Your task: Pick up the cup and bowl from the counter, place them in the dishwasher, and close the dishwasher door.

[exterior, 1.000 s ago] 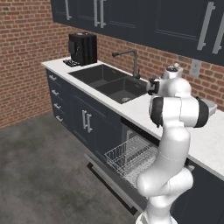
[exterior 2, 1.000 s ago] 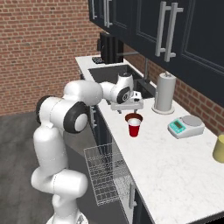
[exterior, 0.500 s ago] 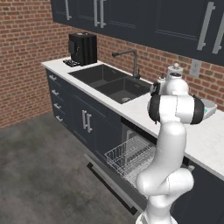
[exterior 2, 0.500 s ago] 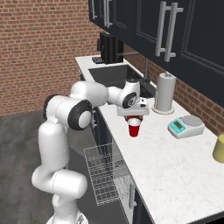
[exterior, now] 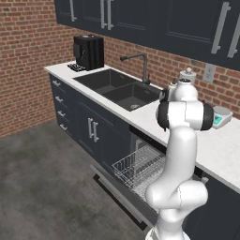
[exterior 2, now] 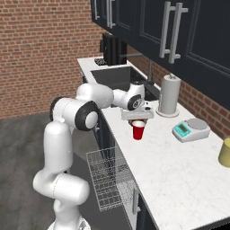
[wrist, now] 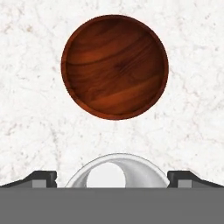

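No legible writing on cup [exterior 2: 138, 131]

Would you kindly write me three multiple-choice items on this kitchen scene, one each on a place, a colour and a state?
1. Where does the cup stand?
A. on the counter, under the end effector
B. in the sink
C. in the wire rack

2. What colour is the bowl inside?
A. white
B. reddish-brown
C. yellow

3. How is the dishwasher door?
A. shut
B. dropped open, with the rack pulled out
C. taken off

Answers: 1 A, the right base view shows the red cup on the white slab beneath the open end effector. 2 B, the hand view looks down into a dark wood-toned bowl. 3 B, the left base view shows the panel lying flat below the white rack.
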